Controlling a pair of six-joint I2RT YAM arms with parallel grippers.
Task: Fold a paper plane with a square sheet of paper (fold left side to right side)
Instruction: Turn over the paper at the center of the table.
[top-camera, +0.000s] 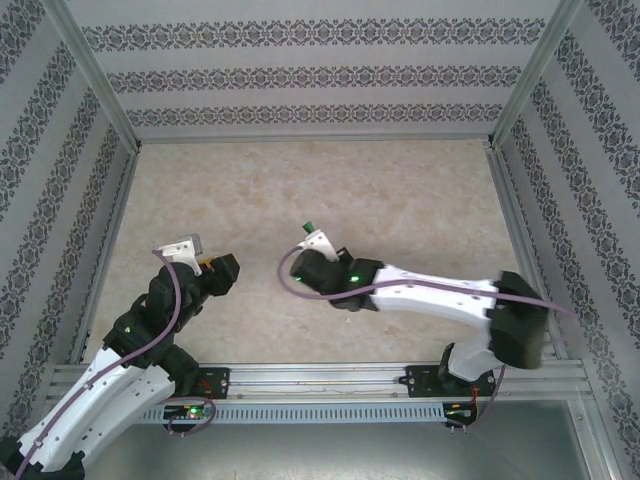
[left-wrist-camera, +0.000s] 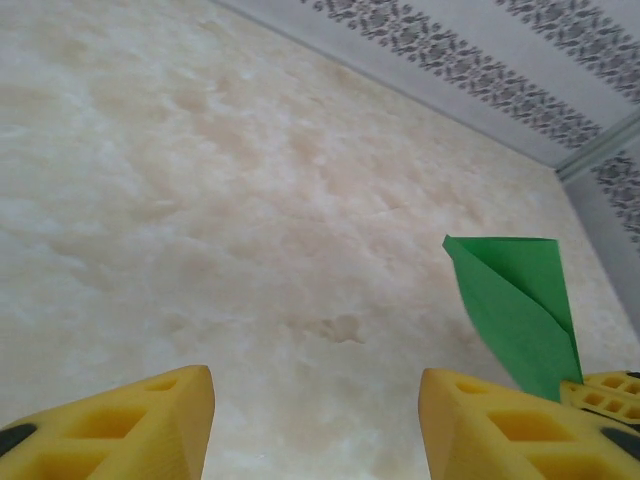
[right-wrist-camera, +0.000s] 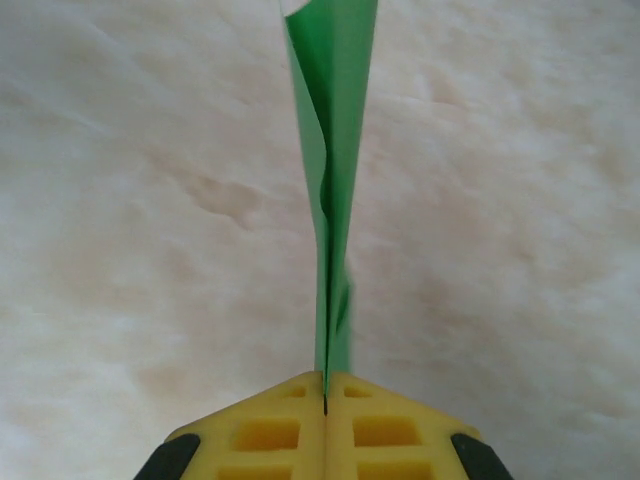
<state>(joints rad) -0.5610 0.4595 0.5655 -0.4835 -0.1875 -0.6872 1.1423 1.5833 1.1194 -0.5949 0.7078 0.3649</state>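
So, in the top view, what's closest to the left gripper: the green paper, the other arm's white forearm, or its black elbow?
Starting from the left gripper in the top view:
1. paper, just to its right, pinched in the right gripper.
2. white forearm, further right and nearer the front edge.
3. black elbow, far right, by the side rail.

No text, label, brand, number or sign can be read anywhere.
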